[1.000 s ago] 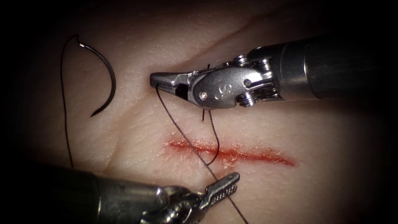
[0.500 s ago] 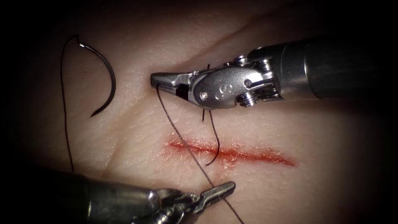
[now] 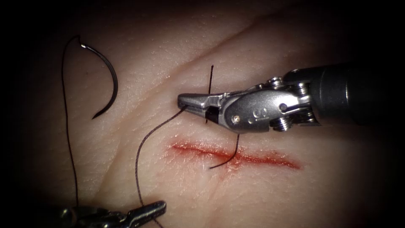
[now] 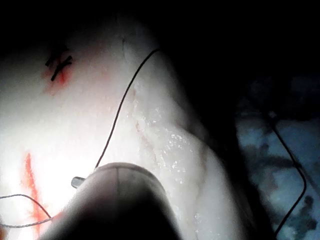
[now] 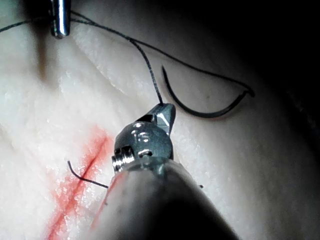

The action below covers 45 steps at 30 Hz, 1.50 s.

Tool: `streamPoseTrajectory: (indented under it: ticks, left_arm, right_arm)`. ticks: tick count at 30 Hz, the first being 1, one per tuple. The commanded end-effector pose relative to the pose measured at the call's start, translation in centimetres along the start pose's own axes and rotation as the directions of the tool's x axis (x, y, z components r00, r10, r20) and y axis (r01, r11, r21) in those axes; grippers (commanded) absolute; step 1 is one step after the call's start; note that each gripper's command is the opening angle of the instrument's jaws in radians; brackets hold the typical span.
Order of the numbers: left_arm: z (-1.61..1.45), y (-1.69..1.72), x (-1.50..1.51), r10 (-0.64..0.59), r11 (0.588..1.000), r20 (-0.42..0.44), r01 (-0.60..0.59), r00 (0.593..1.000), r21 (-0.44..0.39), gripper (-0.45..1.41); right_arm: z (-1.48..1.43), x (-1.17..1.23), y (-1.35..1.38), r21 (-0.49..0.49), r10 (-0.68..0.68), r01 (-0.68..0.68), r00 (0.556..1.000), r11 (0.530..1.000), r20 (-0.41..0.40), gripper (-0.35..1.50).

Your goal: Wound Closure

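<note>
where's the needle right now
In the endoscope view the needle lies free on the tissue, up and left of the cut, held by neither tool.

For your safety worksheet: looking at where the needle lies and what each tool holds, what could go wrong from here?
1. The needle lies loose on the tissue, left of the cut, held by neither tool; a tug on the thread could drag it.
2. The thread runs slack between the right tool and the left tool; the slack might snag.
3. A short thread end lies across the cut and could be caught.
</note>
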Motion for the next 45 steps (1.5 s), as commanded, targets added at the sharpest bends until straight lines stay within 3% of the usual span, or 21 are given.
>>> streamPoseTrajectory:
  ticks: [1,8,13,14,16,17,19,23,27,31,32,38,41,43,44,45]
  left_arm:
    - [-0.02,0.06,-0.01,0.001,1.000,0.006,-0.001,1.000,-0.003,-0.45]
    - [-0.39,0.07,-0.44,-0.006,1.000,0.058,0.005,0.998,0.003,-0.45]
    - [-0.38,0.02,-0.66,-0.019,1.000,0.083,0.018,0.996,0.019,-0.45]
    - [-0.35,0.01,-0.69,-0.023,1.000,0.086,0.021,0.996,0.023,-0.45]
    - [-0.30,0.00,-0.69,-0.024,0.999,0.089,0.022,0.996,0.023,-0.45]
    - [-0.28,0.00,-0.69,-0.024,0.999,0.091,0.022,0.996,0.024,-0.45]
    - [-0.23,0.01,-0.66,-0.025,0.999,0.098,0.023,0.995,0.024,-0.45]
    - [-0.22,0.03,-0.63,-0.023,0.999,0.098,0.021,0.995,0.027,-0.45]
    - [-0.26,0.08,-0.61,-0.019,0.999,0.102,0.016,0.995,0.028,-0.45]
    - [-0.31,0.16,-0.52,-0.012,0.999,0.106,0.008,0.994,0.035,-0.45]
    - [-0.31,0.16,-0.52,-0.012,0.999,0.106,0.008,0.994,0.035,-0.45]
    - [-0.26,0.11,-0.52,-0.015,0.999,0.101,0.012,0.995,0.033,-0.45]
    - [-0.23,0.10,-0.51,-0.013,1.000,0.086,0.011,0.996,0.024,-0.45]
    - [-0.20,0.09,-0.50,-0.012,1.000,0.072,0.010,0.997,0.015,-0.45]
    - [-0.18,0.08,-0.49,-0.012,1.000,0.068,0.011,0.998,0.017,-0.45]
    - [-0.16,0.07,-0.48,-0.013,1.000,0.066,0.012,0.998,0.017,-0.45]
  right_arm:
    - [-0.01,0.05,-0.11,0.001,0.009,-0.009,1.000,1.000,-0.006,-0.35]
    - [-0.19,0.21,-0.35,-0.004,0.042,-0.042,0.999,0.999,-0.017,-0.35]
    - [-0.21,0.23,-0.45,0.001,0.081,-0.081,0.997,0.997,-0.016,-0.35]
    - [-0.21,0.22,-0.44,0.003,0.105,-0.105,0.994,0.994,-0.014,-0.13]
    - [-0.21,0.19,-0.41,0.006,0.154,-0.154,0.988,0.988,-0.010,0.73]
    - [-0.21,0.18,-0.40,0.008,0.178,-0.178,0.984,0.984,-0.008,0.98]
    - [-0.23,0.18,-0.41,0.014,0.229,-0.229,0.973,0.973,-0.006,1.33]
    - [-0.32,0.19,-0.43,0.006,0.270,-0.270,0.963,0.963,-0.018,1.48]
    - [-0.50,0.13,-0.36,-0.004,0.312,-0.313,0.949,0.950,-0.040,1.48]
    - [-0.72,-0.17,-0.14,-0.041,0.335,-0.338,0.940,0.940,-0.058,1.31]
    - [-0.72,-0.17,-0.14,-0.041,0.335,-0.338,0.940,0.940,-0.058,1.31]
    - [-0.56,-0.59,0.01,-0.063,0.339,-0.340,0.940,0.938,-0.025,0.91]
    - [-0.46,-0.69,0.00,-0.052,0.332,-0.333,0.943,0.942,-0.019,0.83]
    - [-0.35,-0.75,-0.05,-0.032,0.322,-0.323,0.946,0.946,-0.016,0.61]
    - [-0.29,-0.77,-0.08,-0.019,0.317,-0.318,0.948,0.948,-0.021,0.42]
    - [-0.22,-0.79,-0.13,-0.001,0.311,-0.311,0.950,0.951,-0.023,0.09]
